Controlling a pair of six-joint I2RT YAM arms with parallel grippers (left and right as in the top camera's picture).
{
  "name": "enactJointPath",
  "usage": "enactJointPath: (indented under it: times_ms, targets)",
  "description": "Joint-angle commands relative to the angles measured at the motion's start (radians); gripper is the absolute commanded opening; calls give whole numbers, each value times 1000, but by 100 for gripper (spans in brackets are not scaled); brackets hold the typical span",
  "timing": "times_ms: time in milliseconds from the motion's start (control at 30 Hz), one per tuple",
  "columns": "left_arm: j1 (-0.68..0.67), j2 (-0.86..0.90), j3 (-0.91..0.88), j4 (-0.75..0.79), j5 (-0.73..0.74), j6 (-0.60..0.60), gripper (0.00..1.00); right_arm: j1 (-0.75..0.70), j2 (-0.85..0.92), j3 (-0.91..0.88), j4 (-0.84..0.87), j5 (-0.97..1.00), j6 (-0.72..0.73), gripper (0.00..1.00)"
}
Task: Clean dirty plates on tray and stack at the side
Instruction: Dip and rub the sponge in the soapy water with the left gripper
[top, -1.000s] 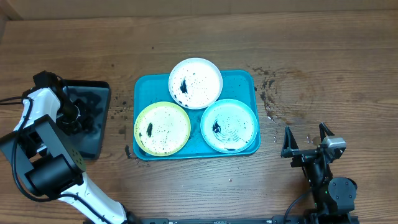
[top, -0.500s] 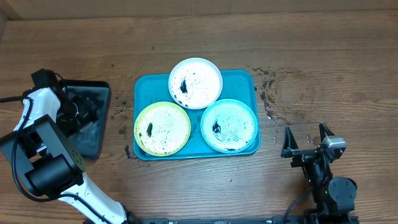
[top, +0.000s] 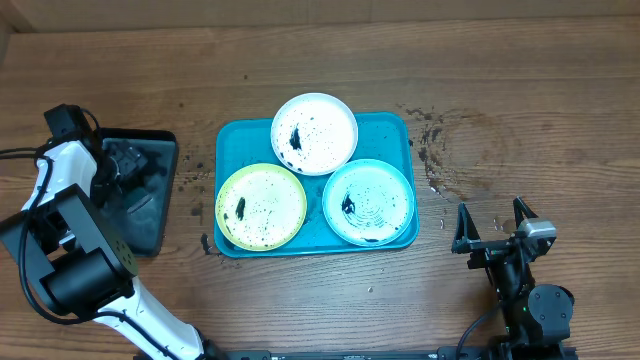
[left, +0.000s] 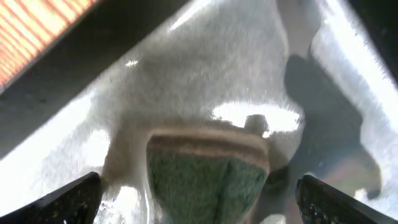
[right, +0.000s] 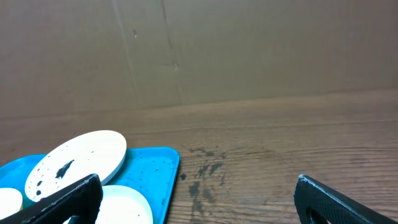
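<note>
Left claw (left: 199, 190) gapes over a sponge (left: 208, 180) — unseen overhead.

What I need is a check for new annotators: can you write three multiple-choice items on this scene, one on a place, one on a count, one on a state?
1. Where does the white round plastic plate lie?
A. At the far edge of the large turquoise rectangular plastic tray
B. On bare wood
C. Under another plate

2. How many dirty plates are on that tray?
A. Two
B. Three
C. Four

3. How is the right tool?
A. Shut on a plate
B. Shut on a sponge
C. Open, holding nothing

Key:
1 A: the overhead view shows it overlapping the tray's far rim.
2 B: the white one, the yellow-green round plastic plate and the pale mint-green round plastic plate.
3 C: its jaws stand apart with nothing between them.
</note>
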Motion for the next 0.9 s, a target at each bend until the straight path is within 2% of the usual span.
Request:
enactJointPath:
  times_ms: [0,133,867]
  targets:
    - [0,14,22,20,-19,50,97,3,-7,-10,6,10,0,100]
    - [0,15,15,31,-19,48,85,3,-7,-10,6,10,0,100]
    - [0,16,-36,79,-20,49,76,3,-7,-10,6,10,0,100]
